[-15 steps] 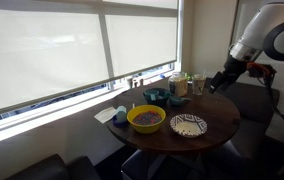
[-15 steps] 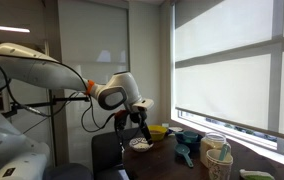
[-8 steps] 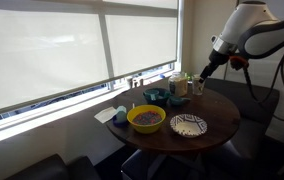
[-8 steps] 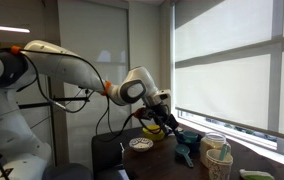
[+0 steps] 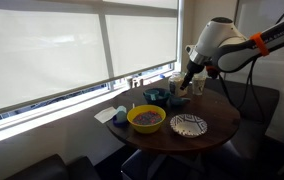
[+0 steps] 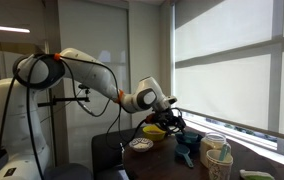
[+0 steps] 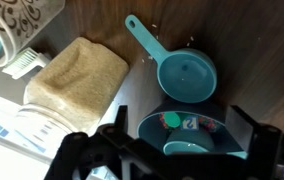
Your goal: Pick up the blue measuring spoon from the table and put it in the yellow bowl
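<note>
Wrist view. The tool [image 7: 167, 152] enters from 6 o'clock with its two dark fingers [image 7: 80, 150] spread wide and nothing between them. It hangs above a teal vessel [image 7: 194, 138] whose contents, one of them green, are too small to identify. At 12 o'clock from this vessel, just beside its rim, the blue measuring spoon [image 7: 187, 76] lies flat on the dark brown bench [image 7: 237, 40], cup facing up. Its handle points toward 10 o'clock. Whether spoon and vessel touch cannot be told. At 9 o'clock from the spoon stands a jar of tan grains [image 7: 77, 75], apart from the spoon. Beyond the jar, toward 11 o'clock, stands a patterned mug [image 7: 22, 20]. The bright window and its sill lie at 7 o'clock from the jar.

Exterior views. The arm [image 5: 217, 45] reaches down over the far side of the bench [image 5: 222, 118], and the tool [image 5: 188, 84] hovers above the cluster of items by the window. The yellow bowl [image 5: 146, 118] stands on the near part of the bench, at 7 o'clock from the tool and well apart from it. A patterned dish [image 5: 188, 125] sits just beside the bowl at its 3 o'clock. From the opposite side, the tool [image 6: 174, 122] hangs over the bench with the yellow bowl [image 6: 155, 130] at its 8 o'clock. The spoon is too small to make out in either exterior view.
</note>
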